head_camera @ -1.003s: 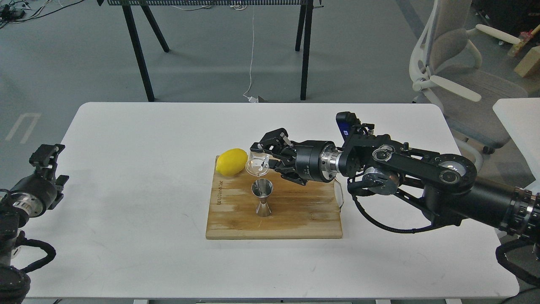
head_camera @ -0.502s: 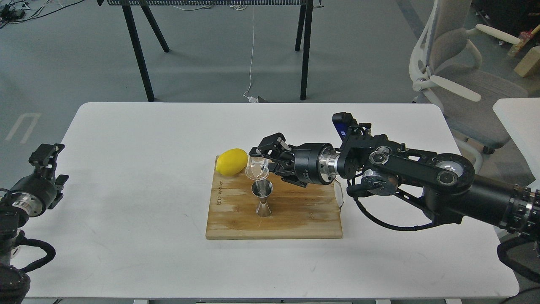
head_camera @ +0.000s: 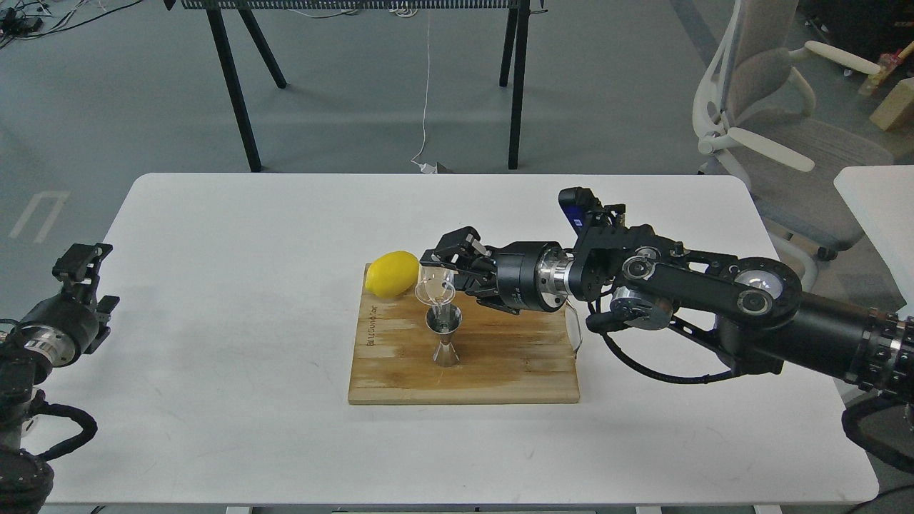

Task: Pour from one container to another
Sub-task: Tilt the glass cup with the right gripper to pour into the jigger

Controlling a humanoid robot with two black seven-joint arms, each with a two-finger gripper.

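My right gripper is shut on the small clear glass cup, which hangs tipped over with its lip down, just above the mouth of the steel jigger. The hourglass-shaped jigger stands upright near the middle of the wooden cutting board. My right arm reaches in from the right, level over the board. My left gripper stays at the far left edge of the table, away from the board; its fingers cannot be told apart.
A yellow lemon lies on the board's far left corner, right beside the cup. The board sits on a white table. An office chair and black table legs stand behind.
The right gripper has rolled and dropped slightly, tipping the cup further so its lip now points down at the jigger's mouth. The left arm shifted only slightly.
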